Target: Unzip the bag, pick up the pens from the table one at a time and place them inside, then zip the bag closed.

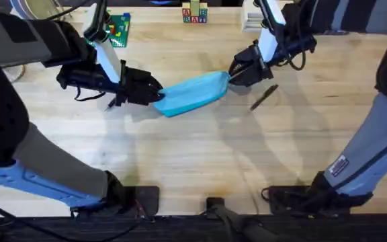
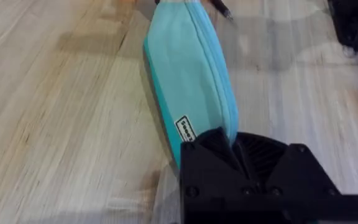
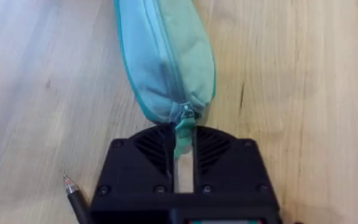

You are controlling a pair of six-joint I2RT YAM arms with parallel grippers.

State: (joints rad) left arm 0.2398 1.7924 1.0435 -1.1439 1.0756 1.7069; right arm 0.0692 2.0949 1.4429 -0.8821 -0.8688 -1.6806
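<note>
Blue fabric bag lies lengthwise on the table, stretched between the two grippers, its zipper line running along its top and apparently still closed along the visible length. A small black-and-white label sits on the bag's side near the left gripper's end.

At the bag's far-right tapered end, the right gripper has its black fingers drawn nearly together on the teal zipper tab, which passes down into the narrow gap between them; the metal slider sits just at the bag's tip. At the bag's opposite end, the left gripper is closed on the fabric, the pouch's tip pinched where the fingers meet.

One black pen lies on the table just beside the bag's right end, close to the right gripper, angled away from the bag. In the right wrist view, a pen tip with a silvery point shows near the gripper body.

Beyond the bag, toward the table's far edge, stand a green board with coloured pieces and a few lettered blocks.
</note>
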